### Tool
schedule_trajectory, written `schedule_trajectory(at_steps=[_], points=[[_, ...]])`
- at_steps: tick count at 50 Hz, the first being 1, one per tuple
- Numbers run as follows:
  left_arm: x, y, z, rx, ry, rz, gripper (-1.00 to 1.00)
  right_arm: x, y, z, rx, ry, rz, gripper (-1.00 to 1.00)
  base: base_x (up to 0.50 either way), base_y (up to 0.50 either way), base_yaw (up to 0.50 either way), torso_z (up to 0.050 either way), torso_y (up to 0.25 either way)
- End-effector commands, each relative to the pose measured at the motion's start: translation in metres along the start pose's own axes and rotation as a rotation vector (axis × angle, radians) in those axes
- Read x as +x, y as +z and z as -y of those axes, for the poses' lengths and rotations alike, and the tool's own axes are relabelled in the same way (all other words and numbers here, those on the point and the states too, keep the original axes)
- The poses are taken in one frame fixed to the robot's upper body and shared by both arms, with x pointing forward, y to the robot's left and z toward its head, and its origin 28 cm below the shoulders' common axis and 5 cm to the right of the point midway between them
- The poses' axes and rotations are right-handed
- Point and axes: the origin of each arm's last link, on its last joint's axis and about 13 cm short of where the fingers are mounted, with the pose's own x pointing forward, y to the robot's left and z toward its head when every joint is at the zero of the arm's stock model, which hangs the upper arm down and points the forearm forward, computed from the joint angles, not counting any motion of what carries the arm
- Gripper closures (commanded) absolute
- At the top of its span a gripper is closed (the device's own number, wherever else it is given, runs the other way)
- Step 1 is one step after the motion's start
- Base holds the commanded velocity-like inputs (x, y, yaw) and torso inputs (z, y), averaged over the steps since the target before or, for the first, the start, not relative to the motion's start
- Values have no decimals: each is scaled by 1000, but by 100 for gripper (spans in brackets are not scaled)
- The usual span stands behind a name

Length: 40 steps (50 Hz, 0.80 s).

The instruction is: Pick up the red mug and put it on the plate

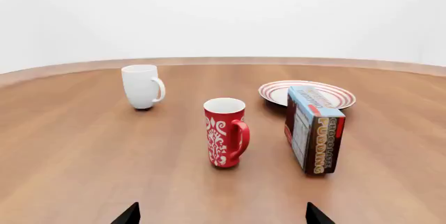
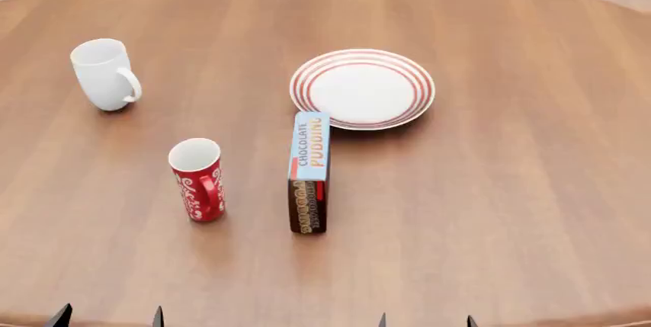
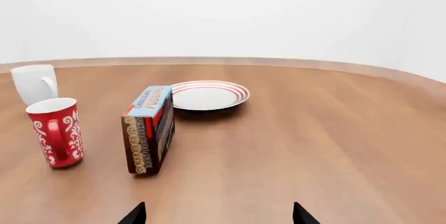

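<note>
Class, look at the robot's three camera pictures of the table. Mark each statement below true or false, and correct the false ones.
1. The red mug stands upright on the table. True.
2. The red mug is already on the plate. False: it stands on the wood, apart from the plate, which holds nothing.
3. The pudding box stands on edge between the red mug and the plate. True.
4. The white mug lies on its side. False: it stands upright.
5. The left gripper holds the red mug. False: its fingertips are spread apart and hold nothing.
</note>
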Motion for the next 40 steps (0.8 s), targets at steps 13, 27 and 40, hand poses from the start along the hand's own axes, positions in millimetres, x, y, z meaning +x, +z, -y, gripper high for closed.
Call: schedule_trajectory(at_steps=[13, 27, 40], points=[[-3, 9, -3, -3, 0, 19, -100, 0, 0, -1, -5, 2, -12, -100, 0, 0, 0, 0, 0], [-12, 41, 2, 15, -23, 153, -100, 1, 0, -1, 0, 9, -14, -100, 0, 0, 0, 0, 0], [-22, 73, 9, 43, -49, 292, -100, 1, -1, -1, 2, 8, -15, -100, 0, 0, 0, 0, 0]])
